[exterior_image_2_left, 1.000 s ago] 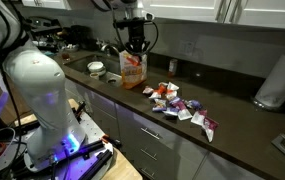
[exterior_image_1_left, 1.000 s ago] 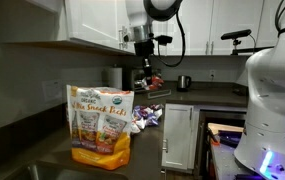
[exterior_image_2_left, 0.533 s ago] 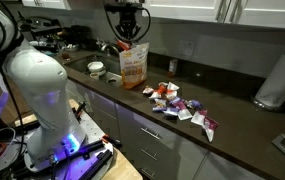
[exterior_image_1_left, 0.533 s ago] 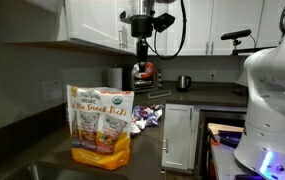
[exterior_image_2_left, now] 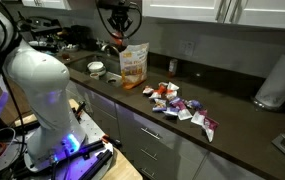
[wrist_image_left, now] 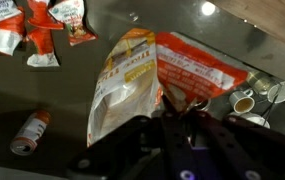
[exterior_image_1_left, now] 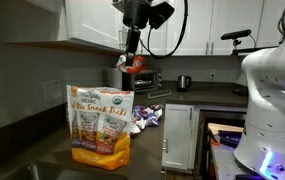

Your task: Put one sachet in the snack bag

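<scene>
A: Quick, what's closest?

B: Big upright orange-and-cream foil snack bag (exterior_image_1_left: pixel 100 126) w/ a white top edge. It stands on the dark smooth desk (exterior_image_1_left: pixel 27 162), front facing the camera.

A: & the pincer?

B: Black two-finger pincer (exterior_image_1_left: pixel 133 61) hangs off the arm, up in the air near the bag's top. It's clamped on the small crinkly reddish foil sachet (exterior_image_1_left: pixel 138 65), which shows at the tips. In an exterior view the sachet (exterior_image_2_left: pixel 114 45) is just beside the upper corner of the snack bag (exterior_image_2_left: pixel 134 66), above the desk. It isn't inside, and I can't tell whether it touches the bag.

A: Wrist view any help?

B: Not much, dark & blurry. The pincer (wrist_image_left: pixel 182 128) comes in from the bottom edge w/ the snack bag (wrist_image_left: pixel 127 85) below it, seen from above. Can't make out the sachet between the fingers there.

A: Farther out?

B: Loose heap of small red, white & purple packets (exterior_image_2_left: pixel 179 104) on the desk, close beside the bag. The wrist view has a small orange-and-white can standing upright. Then a small steel jug (exterior_image_1_left: pixel 184 82) near the back wall & a white paper-towel roll (exterior_image_2_left: pixel 272 82) at the desk's far end. Glossy white wall cabinets (exterior_image_1_left: pixel 92 25) hang above.
</scene>
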You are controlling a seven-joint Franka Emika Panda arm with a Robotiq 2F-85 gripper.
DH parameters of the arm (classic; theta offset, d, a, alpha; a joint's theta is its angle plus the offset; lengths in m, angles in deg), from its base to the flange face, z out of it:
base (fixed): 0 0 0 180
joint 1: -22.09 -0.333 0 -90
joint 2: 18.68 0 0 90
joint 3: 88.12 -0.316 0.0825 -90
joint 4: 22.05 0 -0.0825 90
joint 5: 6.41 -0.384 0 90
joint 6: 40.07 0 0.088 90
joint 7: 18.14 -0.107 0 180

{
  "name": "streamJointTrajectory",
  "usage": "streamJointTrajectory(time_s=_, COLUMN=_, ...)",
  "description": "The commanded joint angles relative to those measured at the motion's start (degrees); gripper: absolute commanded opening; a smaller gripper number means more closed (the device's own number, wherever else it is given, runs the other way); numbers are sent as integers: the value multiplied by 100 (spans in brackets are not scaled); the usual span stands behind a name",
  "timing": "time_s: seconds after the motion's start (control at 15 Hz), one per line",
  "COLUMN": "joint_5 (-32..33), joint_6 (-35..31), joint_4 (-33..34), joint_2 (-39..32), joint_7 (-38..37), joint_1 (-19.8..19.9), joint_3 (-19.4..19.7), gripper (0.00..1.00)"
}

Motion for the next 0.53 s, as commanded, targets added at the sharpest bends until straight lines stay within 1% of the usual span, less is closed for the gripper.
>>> streamJointTrajectory(time_s=0.0, joint_5=-414, joint_6=-837, joint_4=-194, joint_2=-95, joint_7=301, joint_1=-110, joint_3=-1, gripper=3)
streamJointTrajectory(time_s=0.2, joint_5=-520, joint_6=-1591, joint_4=-369, joint_2=-263, joint_7=436, joint_1=-207, joint_3=-8, gripper=3)
streamJointTrajectory(time_s=0.47, joint_5=-497, joint_6=-2453, joint_4=-552, joint_2=-574, joint_7=600, joint_1=-285, joint_3=32, gripper=3)
